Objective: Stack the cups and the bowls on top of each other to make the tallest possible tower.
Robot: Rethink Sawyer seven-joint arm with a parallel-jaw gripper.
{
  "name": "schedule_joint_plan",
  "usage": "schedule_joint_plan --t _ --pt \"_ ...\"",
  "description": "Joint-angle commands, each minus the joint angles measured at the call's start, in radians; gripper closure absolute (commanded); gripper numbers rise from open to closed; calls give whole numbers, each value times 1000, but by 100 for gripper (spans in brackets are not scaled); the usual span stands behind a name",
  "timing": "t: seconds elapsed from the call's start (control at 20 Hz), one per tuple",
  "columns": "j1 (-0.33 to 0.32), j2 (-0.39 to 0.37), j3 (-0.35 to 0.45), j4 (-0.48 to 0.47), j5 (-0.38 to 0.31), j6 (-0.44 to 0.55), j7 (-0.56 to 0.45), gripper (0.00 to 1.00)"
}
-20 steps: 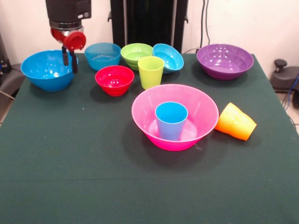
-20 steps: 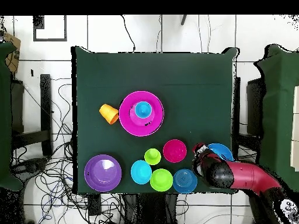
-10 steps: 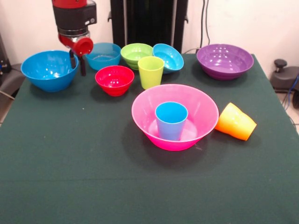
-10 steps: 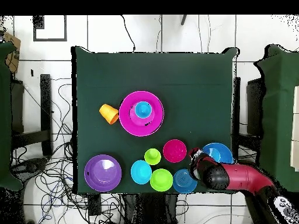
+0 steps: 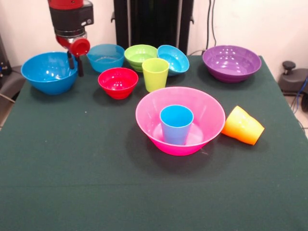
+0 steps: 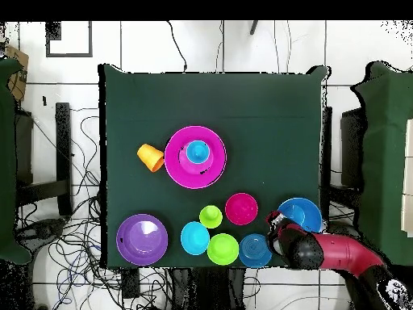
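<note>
The huge pink bowl [image 5: 211, 120] stands mid-table with the light blue cup [image 5: 176, 124] upright inside it; both show in the overhead view [image 6: 179, 171]. My gripper [image 5: 74, 64] hangs at the right rim of the large blue bowl [image 5: 48, 72], open and empty; it also shows in the overhead view [image 6: 275, 219]. The lime green cup [image 5: 155, 73] stands upright. The orange cup [image 5: 243, 126] lies on its side right of the pink bowl. The small red bowl [image 5: 118, 82], ribbed cyan bowl [image 5: 106, 57], lime green bowl [image 5: 139, 55], tilted blue bowl [image 5: 174, 58] and purple bowl [image 5: 231, 62] sit along the far side.
The green table [image 5: 72, 168] has bare cloth in front of the pink bowl. The robot's black pedestal [image 5: 153, 21] stands behind the row of bowls. Cables lie on the floor around the table in the overhead view.
My gripper swung right toward the ribbed cyan bowl, then moved back left to the large blue bowl's rim. Nothing on the table has moved.
</note>
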Motion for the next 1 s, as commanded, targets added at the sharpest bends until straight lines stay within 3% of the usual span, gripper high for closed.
schedule_joint_plan --t 0.05,0.6,0.65,1.0 --pt "5 -17 77 -71 -71 53 -209 0" --pt "57 -42 29 -83 -106 -11 -126 0" --pt "57 -41 30 -83 -108 -12 -123 100" --pt "70 -39 20 -85 -118 -44 -97 100"
